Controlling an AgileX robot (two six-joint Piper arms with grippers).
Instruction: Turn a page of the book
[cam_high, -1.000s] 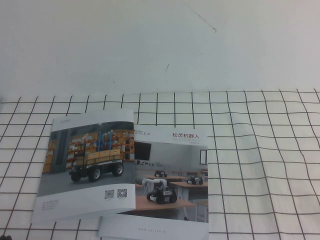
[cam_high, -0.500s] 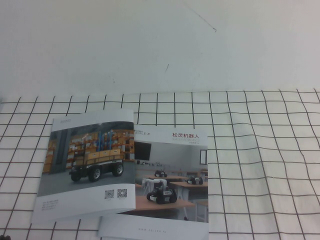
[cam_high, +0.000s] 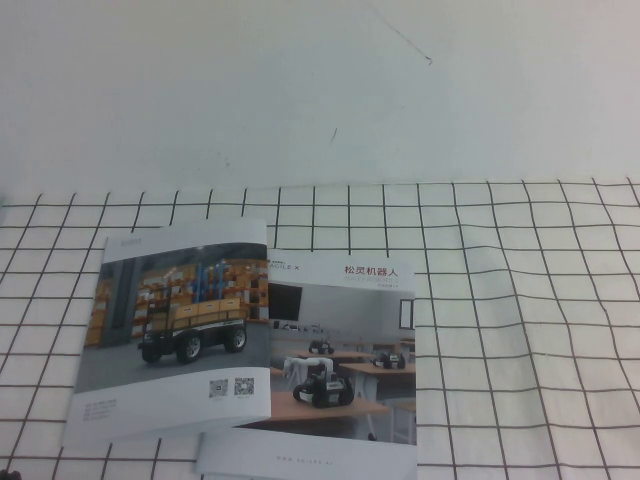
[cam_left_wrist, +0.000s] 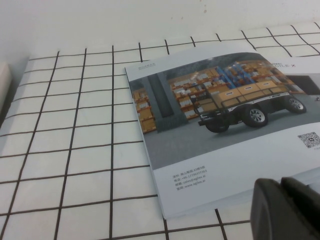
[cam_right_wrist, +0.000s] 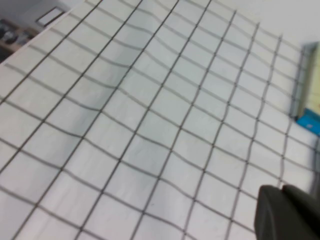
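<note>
Book (cam_high: 170, 330) lies shut near the worktop's front-left corner, warehouse-robot cover up, overlapping a second brochure (cam_high: 340, 360) with a classroom photo on the checked cloth (cam_high: 520, 300). The left gripper (cam_left_wrist: 287, 207) hangs just off the book's near edge; its jaws are closed. The right gripper (cam_right_wrist: 287, 212) hovers over bare cloth well to the right, jaws closed on nothing. Risk: glossy sheets cling, so several could lift together, or the thin book could slide over the brochure beneath.

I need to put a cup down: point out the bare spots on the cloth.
Free: the checked cloth right of the classroom brochure; the strip behind the book toward the wall. Crowded: front left, where both overlap.
</note>
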